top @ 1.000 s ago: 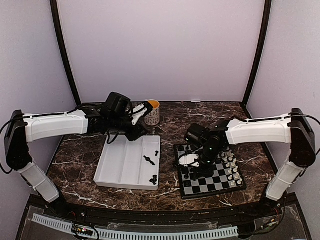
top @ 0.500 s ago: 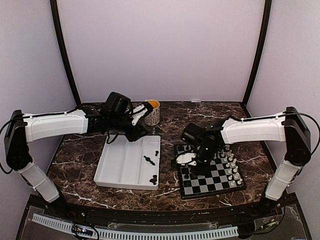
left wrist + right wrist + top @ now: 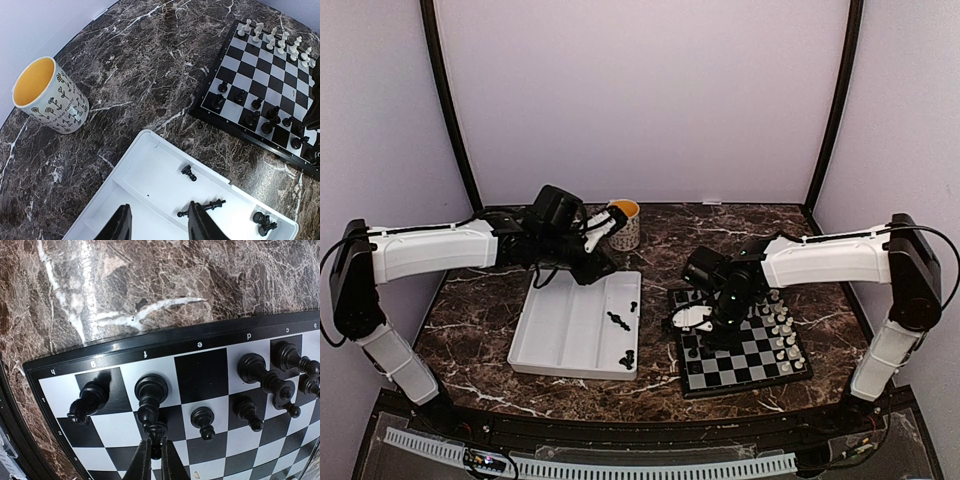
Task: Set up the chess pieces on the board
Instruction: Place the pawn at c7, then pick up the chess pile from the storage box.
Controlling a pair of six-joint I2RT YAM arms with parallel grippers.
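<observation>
Change: the right arm has edged slightly left over the chessboard [image 3: 745,350] since a second ago, keeping the right tool [image 3: 688,320] at the board's left rim; the left arm has scarcely shifted.
Right tool: clenched; in the wrist view its two fingers [image 3: 144,460] meet on the top of a black chessman [image 3: 156,432].
Black chessman: at the very tip of the right tool, over the second rank in from the lettered rim. I cannot tell whether it is the head of the tall black piece [image 3: 150,390] standing just beyond it or a separate man.
Neighbours: a black knight [image 3: 87,400] stands to one side in the rim rank and a black pawn [image 3: 202,420] to the other, both apart from the fingers.
Left tool [image 3: 160,227]: released, fingers spread, hovering over the white tray [image 3: 150,185].
Loose black chessmen [image 3: 202,206]: in the tray on its side nearest the board, all lying well below the left tool's fingers.
White chessmen [image 3: 275,37]: ranked along the board's right side, well apart from both tools.
Chessboard: on the right half of the marble counter [image 3: 480,310], towards the near edge.
Tray: left of middle, by the near edge, just beside the board.
Flower-patterned mug [image 3: 624,225]: upright near the far edge, just beside the left tool.
</observation>
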